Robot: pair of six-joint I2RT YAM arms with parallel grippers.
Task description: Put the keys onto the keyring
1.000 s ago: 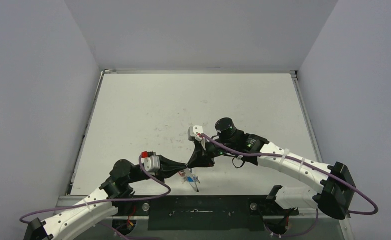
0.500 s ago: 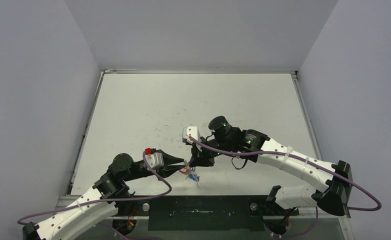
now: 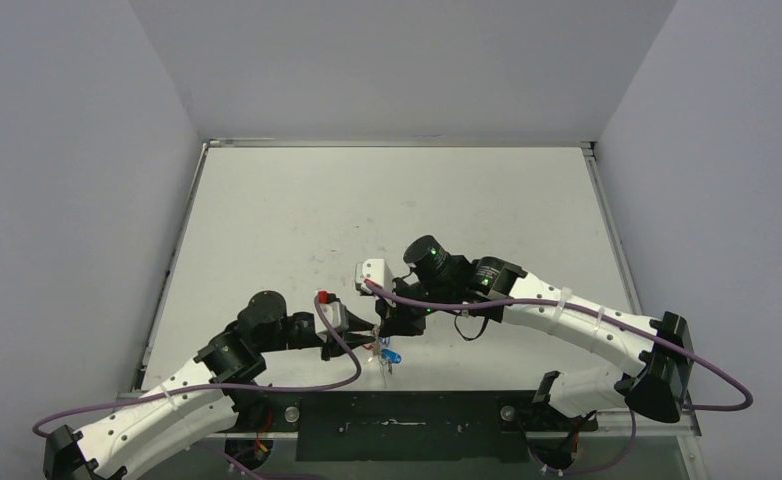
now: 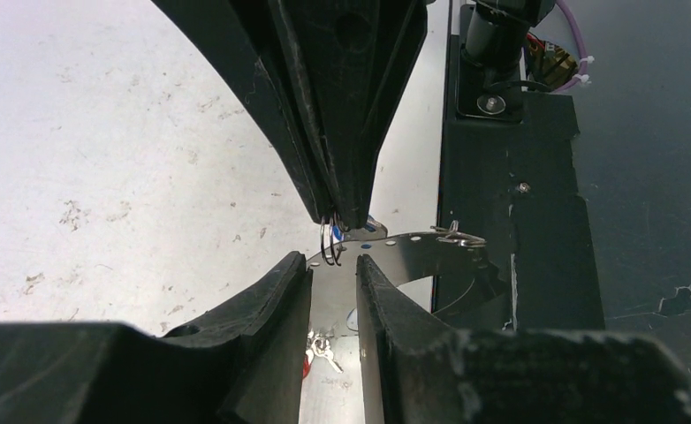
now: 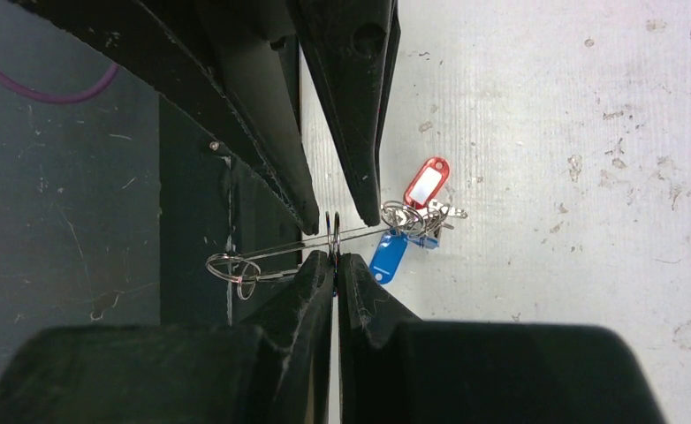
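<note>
- Keyring (image 5: pixel 276 247) pinched edge-on in the right gripper (image 5: pixel 334 258), jaws shut tight on the wire; this holds the hoop up off the table (image 5: pixel 589 106) by its near edge.
- Keys (image 5: pixel 413 216), red and blue tags, bunch at one end of the hoop, seemingly threaded already.
- Left gripper (image 4: pixel 333 265) meets it tip to tip, jaws narrowly parted, holding nothing.
- Both arms reach inward and low.

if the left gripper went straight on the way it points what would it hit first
The keyring loops pinched in the shut right gripper, just ahead of the open left gripper. Right behind them are that right gripper's own tips. How close they are is hard to judge.
</note>
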